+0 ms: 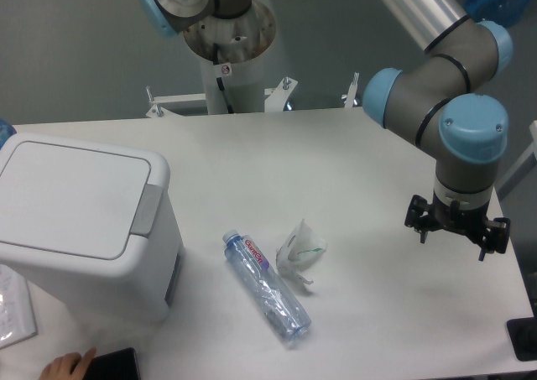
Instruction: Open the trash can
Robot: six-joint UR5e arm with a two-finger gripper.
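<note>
Fingertips of a person's hand showed at the table's near edge beside a dark phone-like object. Just behind them the trash can stood at the table's near left corner, its flat lid closed and its grey push tab on the side facing the table's middle. A plastic bottle lay on its side near the middle of the near edge, with a crumpled white wrapper just beside it. The gripper hung over the right edge, well apart from the bin; its fingers were spread wide open. The bin looked stiff, smooth and fairly light, so it might slide under a sideways push. The grey tab seemed the place to press, downward, to release the lid
</note>
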